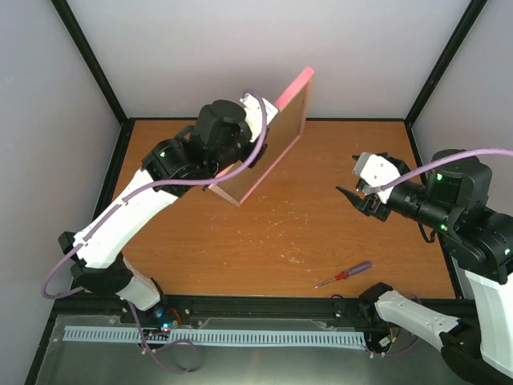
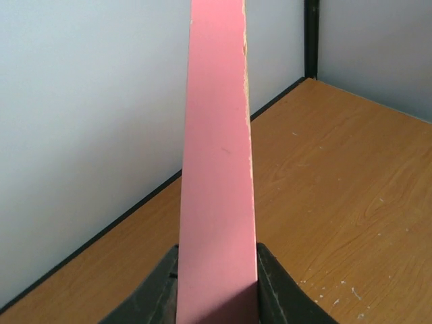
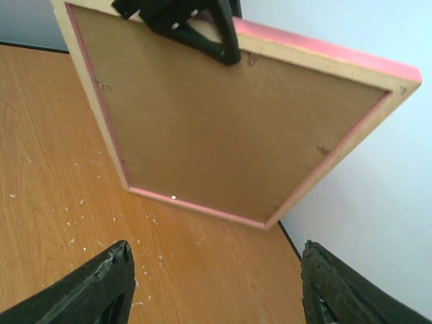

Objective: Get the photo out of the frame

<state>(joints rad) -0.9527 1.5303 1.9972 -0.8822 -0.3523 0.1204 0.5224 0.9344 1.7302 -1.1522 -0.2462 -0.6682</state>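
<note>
My left gripper (image 1: 250, 135) is shut on the edge of the pink frame (image 1: 276, 132) and holds it upright and tilted above the table, its brown board back facing right. In the left wrist view the frame's pink edge (image 2: 217, 169) runs up between my two fingers (image 2: 152, 293). The right wrist view shows the board back (image 3: 223, 121) inside the pink border, with the left gripper (image 3: 196, 30) clamped on its top edge. My right gripper (image 1: 354, 183) is open and empty, to the right of the frame and apart from it; it also shows in the right wrist view (image 3: 216, 287). The photo is hidden.
A small purple-handled screwdriver (image 1: 345, 274) lies on the wooden table (image 1: 321, 233) near the front right. Black posts and grey walls bound the table at the back and sides. Small white flecks dot the table's middle.
</note>
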